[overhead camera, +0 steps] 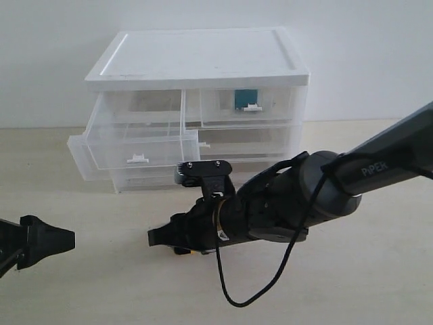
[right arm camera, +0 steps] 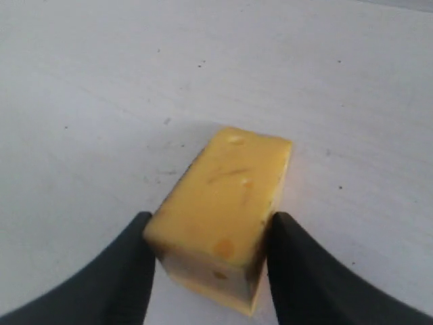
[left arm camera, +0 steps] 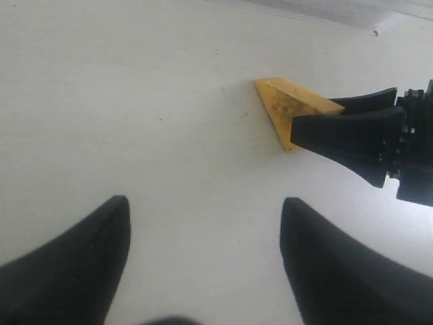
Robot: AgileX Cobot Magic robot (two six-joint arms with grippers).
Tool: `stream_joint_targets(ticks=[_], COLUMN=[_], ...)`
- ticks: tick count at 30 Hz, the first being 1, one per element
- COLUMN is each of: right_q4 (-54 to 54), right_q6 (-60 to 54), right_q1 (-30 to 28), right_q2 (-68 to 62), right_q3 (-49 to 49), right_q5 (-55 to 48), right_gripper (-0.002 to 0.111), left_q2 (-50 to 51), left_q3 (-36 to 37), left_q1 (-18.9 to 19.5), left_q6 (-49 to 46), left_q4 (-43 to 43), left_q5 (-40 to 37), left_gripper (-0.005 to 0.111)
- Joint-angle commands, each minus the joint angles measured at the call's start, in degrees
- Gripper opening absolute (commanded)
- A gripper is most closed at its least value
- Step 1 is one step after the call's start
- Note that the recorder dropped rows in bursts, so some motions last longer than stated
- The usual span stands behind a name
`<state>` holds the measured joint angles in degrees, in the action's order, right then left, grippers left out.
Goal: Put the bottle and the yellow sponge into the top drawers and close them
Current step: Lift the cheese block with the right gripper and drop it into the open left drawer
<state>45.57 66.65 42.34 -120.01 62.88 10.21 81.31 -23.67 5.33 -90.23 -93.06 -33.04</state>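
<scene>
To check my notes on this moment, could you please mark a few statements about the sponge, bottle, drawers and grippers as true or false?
1. The fingers of the right gripper press both sides of the yellow sponge. True.
2. The left gripper holds the bottle. False: it is open and empty above the table.
3. The top left drawer is pulled out. True.
4. The bottle stands on the table. False: it is inside the shut top right drawer.
</scene>
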Motion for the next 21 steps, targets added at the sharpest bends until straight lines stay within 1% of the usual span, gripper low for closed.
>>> stream_joint_targets(ticks=[1,4,11,16,21], right_q4=[0.05,0.05,0.05,0.05,0.15], right_q6=[0.1,-1.88,-2.36,-2.36,-3.46], right_q1=[0.24,1.23,3.44,3.54,3.54], right_q2=[-0.38,-0.38,-0.38,2.55,9.76], right_q3=[-0.18,-0.18,-0.58,-4.35,-9.21], right_q5=[-10.55,-14.05,-13.27,-12.82,-11.27], right_gripper=[0.001,0.0,0.0,0.0,0.0], left_q2=[-0.36,-0.36,-0.36,-0.36,-0.36], left_q3=[0.3,0.3,0.3,0.3,0.3], left_q1=[0.11,0.11,0.11,0.11,0.11], left_q6=[0.29,0.29,0.05,0.05,0.05], left_q4=[-0.08,-0.08,-0.49,-0.49,-0.49], left_q5=[0.02,0.18,0.3,0.3,0.3], left_gripper=[0.059,0.059,0.059,0.059,0.059])
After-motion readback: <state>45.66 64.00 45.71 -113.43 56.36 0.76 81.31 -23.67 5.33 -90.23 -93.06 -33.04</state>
